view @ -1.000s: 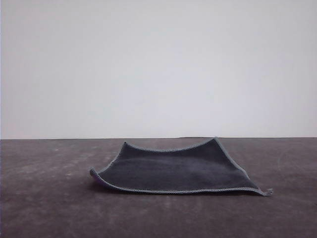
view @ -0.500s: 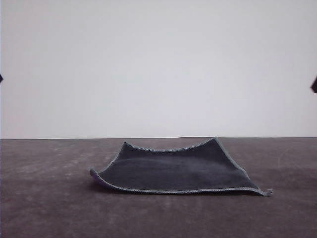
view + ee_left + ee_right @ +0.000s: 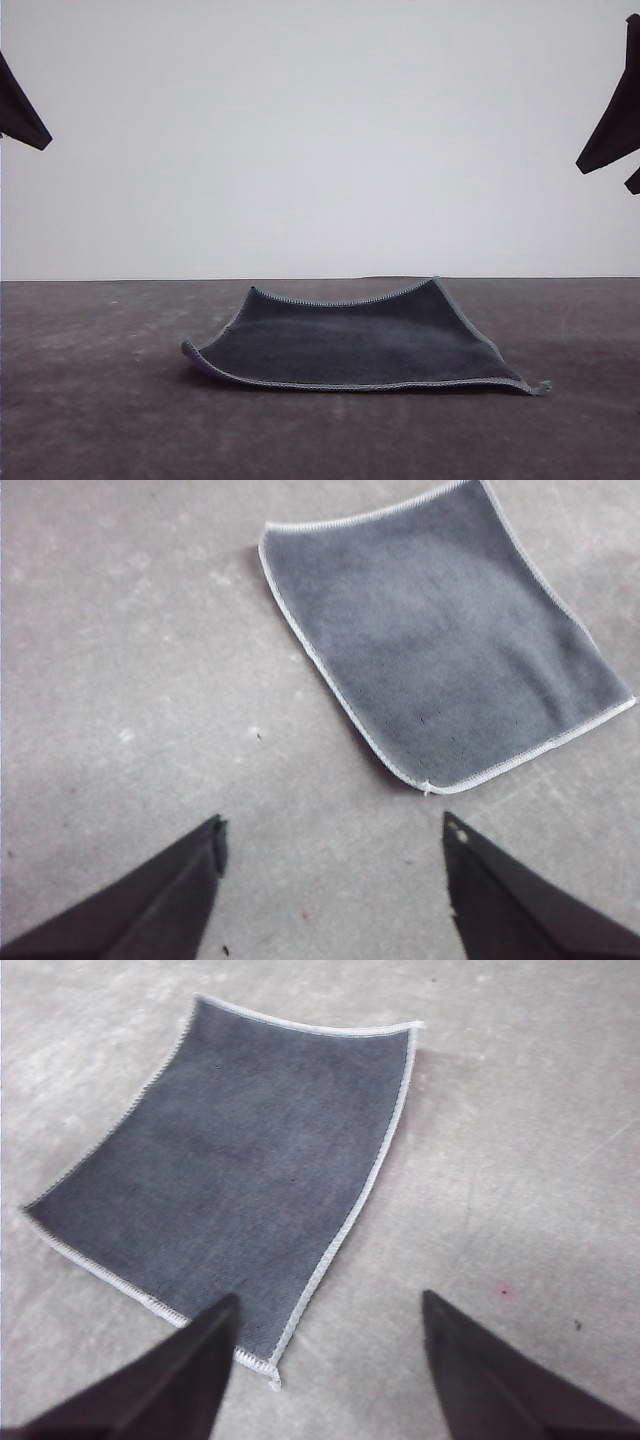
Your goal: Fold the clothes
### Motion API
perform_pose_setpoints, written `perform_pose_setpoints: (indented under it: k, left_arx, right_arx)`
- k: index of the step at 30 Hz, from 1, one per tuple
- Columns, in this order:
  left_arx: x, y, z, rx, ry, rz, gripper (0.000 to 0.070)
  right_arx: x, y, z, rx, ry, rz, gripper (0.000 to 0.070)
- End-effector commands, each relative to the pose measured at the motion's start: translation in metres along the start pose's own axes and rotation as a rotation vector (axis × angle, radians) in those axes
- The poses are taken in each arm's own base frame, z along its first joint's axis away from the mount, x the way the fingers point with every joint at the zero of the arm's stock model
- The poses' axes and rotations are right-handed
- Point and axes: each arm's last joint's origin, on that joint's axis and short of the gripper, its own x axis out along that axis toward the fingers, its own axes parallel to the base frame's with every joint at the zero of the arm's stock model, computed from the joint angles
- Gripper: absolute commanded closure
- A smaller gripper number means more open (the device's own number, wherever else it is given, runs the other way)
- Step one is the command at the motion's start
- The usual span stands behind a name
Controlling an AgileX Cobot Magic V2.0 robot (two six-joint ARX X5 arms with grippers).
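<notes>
Front view is showing the cloth (image 3: 355, 345) lying dark face up at lower centre on the table (image 3: 90, 420), its wider span running left to right, far corners curling upward. Bare table is surrounding every edge. Left gripper (image 3: 330, 845) and right gripper (image 3: 330, 1320) are hanging spread wide, grasping nothing.

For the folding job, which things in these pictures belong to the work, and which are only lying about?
Belongs to the job:
- dark grey cloth, lying open and unfolded on the table
- left gripper, fingers apart, holding nothing
- right gripper, fingers apart, holding nothing

Just there:
- table, the brown surface under the cloth
- no loose items visible
</notes>
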Motion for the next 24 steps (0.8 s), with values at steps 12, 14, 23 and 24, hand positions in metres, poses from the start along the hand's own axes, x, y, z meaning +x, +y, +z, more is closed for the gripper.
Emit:
perform_pose_setpoints:
  k: [12,14,23,24]
  left_arx:
    - [0.003,0.002,0.006,-0.317,-0.003,0.013,0.0281]
    - [0.009,0.004,0.005,-0.366,0.034,0.014,0.0279]
    - [0.055,0.014,0.003,-0.444,0.190,-0.075,0.0273]
    - [0.061,0.016,0.004,-0.446,0.196,-0.086,0.0273]
  right_arx:
    - [-0.002,-0.002,0.006,0.224,-0.038,-0.056,0.0303]
    - [-0.002,-0.003,0.006,0.280,-0.041,-0.055,0.0303]
    - [0.022,-0.020,0.004,0.404,0.062,0.010,0.0303]
    - [0.027,-0.023,0.004,0.411,0.071,0.019,0.0303]
